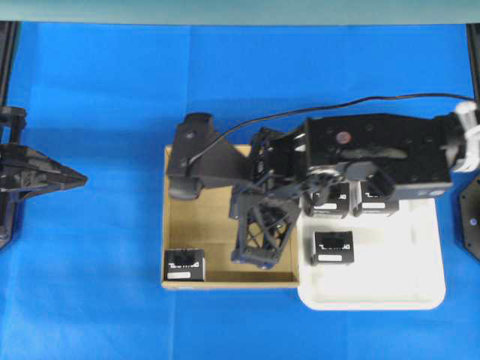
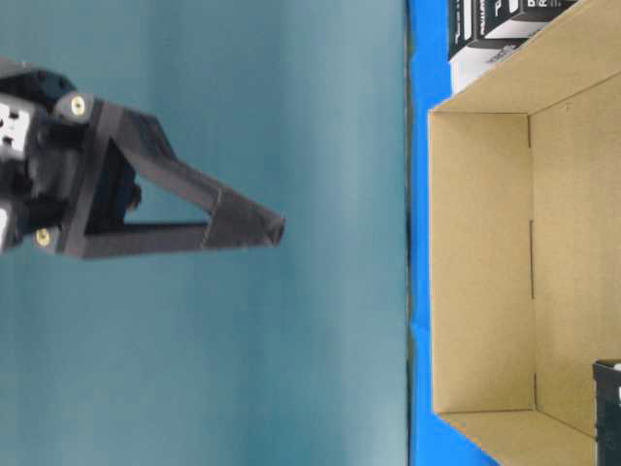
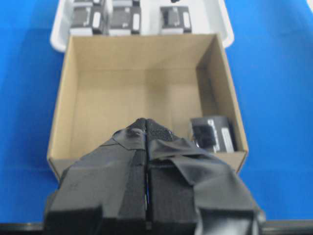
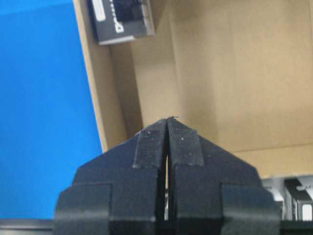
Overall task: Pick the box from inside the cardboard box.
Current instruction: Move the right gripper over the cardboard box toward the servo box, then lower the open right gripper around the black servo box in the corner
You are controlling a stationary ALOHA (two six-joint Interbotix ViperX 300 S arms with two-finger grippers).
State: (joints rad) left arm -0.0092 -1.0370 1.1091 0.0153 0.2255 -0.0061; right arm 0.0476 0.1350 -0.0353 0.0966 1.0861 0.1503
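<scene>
One small black box (image 1: 184, 265) with a white label lies in the near-left corner of the brown cardboard box (image 1: 202, 225). It also shows in the left wrist view (image 3: 212, 133) and the right wrist view (image 4: 122, 19). My right gripper (image 1: 251, 260) reaches across over the cardboard box's floor (image 4: 234, 73), shut and empty, to the right of the black box and apart from it. My left gripper (image 1: 82, 178) is shut and empty, far to the left of the cardboard box (image 3: 122, 93).
A white plastic tray (image 1: 390, 292) stands against the cardboard box's right side and holds three black boxes (image 1: 333, 247). The right arm (image 1: 375, 154) covers the tray's far part and the cardboard box's far right. Blue cloth (image 1: 90, 285) covers the table.
</scene>
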